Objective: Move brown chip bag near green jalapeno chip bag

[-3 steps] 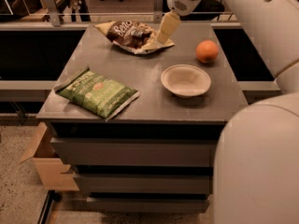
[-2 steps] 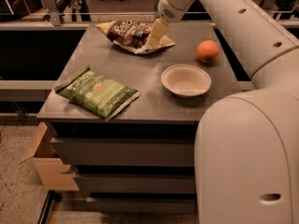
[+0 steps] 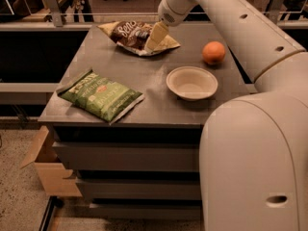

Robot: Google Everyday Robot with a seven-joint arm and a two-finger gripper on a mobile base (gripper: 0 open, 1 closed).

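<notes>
The brown chip bag (image 3: 131,33), crinkled with tan edges and white script, lies at the far middle of the grey table (image 3: 149,105). My gripper (image 3: 155,37) reaches down from the upper right and is still in the air well above the bag's right part, not yet touching it. The green jalapeno chip bag (image 3: 99,95) lies flat at the table's front left, well apart from the brown bag and from the gripper. My arm crosses the right side of the view.
A pale empty bowl (image 3: 191,83) stands right of the table's middle. An orange (image 3: 213,52) lies behind it at the far right. An open cardboard box (image 3: 48,165) sits on the floor at the lower left. Railings run behind the table.
The arm has swung further in over the table and the gripper has shifted slightly left over the brown bag's right part. The bags, bowl and orange have not moved.
</notes>
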